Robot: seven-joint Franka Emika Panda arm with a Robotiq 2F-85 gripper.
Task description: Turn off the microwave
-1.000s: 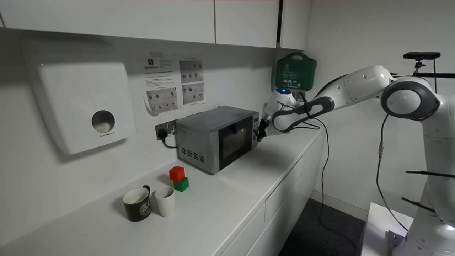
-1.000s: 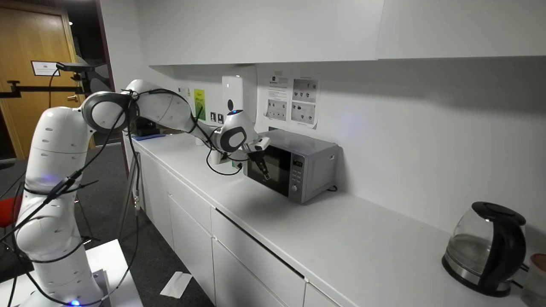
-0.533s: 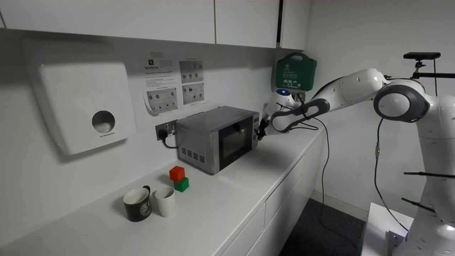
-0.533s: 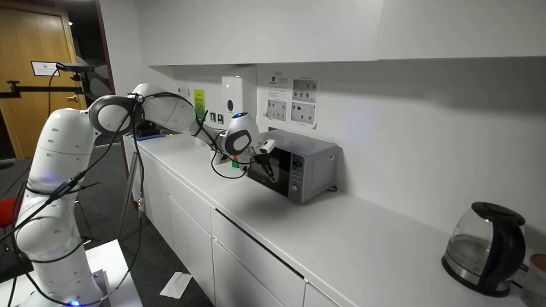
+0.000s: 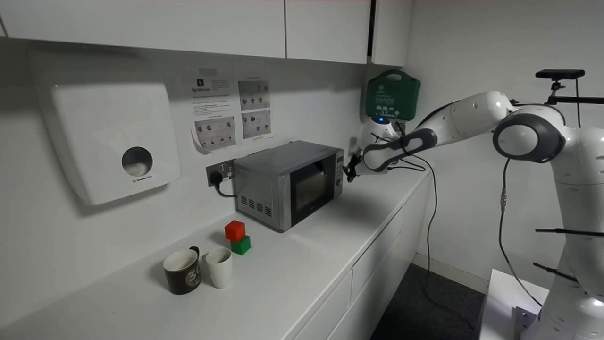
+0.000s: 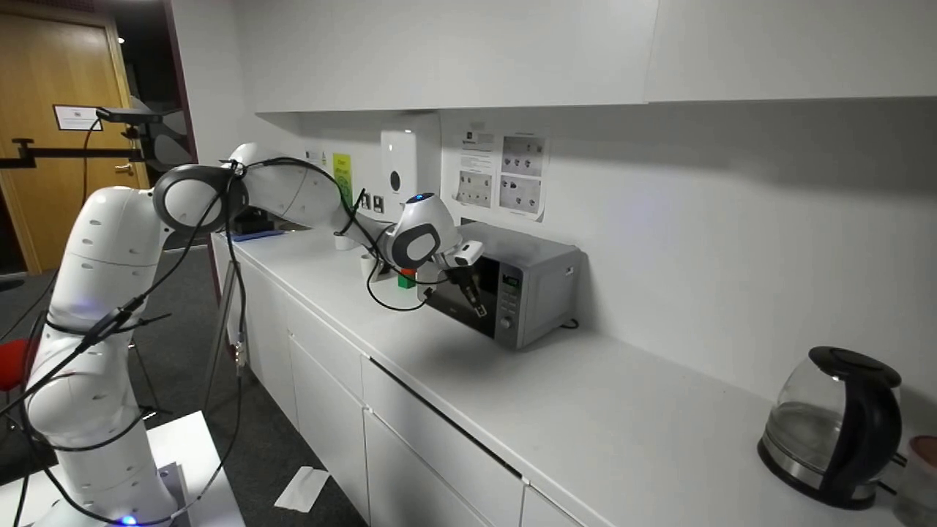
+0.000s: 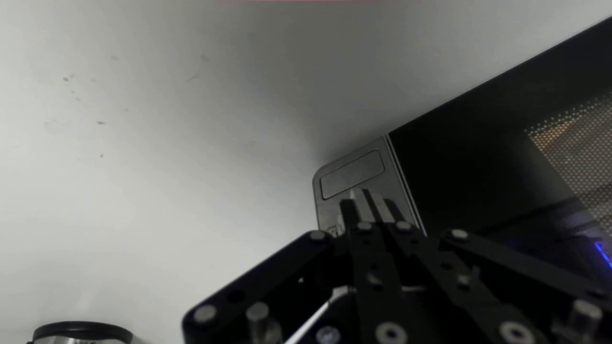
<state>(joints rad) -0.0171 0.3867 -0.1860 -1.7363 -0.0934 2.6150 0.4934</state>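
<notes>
The microwave is a grey metal box with a dark glass door; it shows in both exterior views [image 5: 264, 170] [image 6: 545, 293]. Its control panel [image 6: 510, 296] has a small display, rows of buttons and a round dial [image 6: 506, 323]. My black gripper [image 6: 480, 311] is in front of the door, near the panel's left edge, pointing down. In an exterior view the gripper [image 5: 350, 176] appears just beside the panel. In the wrist view the gripper [image 7: 369, 192] has its fingers together with nothing between them, over the panel's lower part [image 7: 353, 174]; the fingers hide the dial.
The microwave stands on a white counter [image 6: 622, 410] under wall cabinets [image 6: 454, 58]. A black mug [image 5: 182, 271], a white mug [image 5: 219, 268] and stacked red and green blocks [image 5: 235, 231] stand on its far side. A glass kettle [image 6: 812, 432] stands at the other end.
My gripper has moved along the microwave's front from the door toward the control panel. The arm's elbow is slightly lower and farther forward. The microwave has not moved.
</notes>
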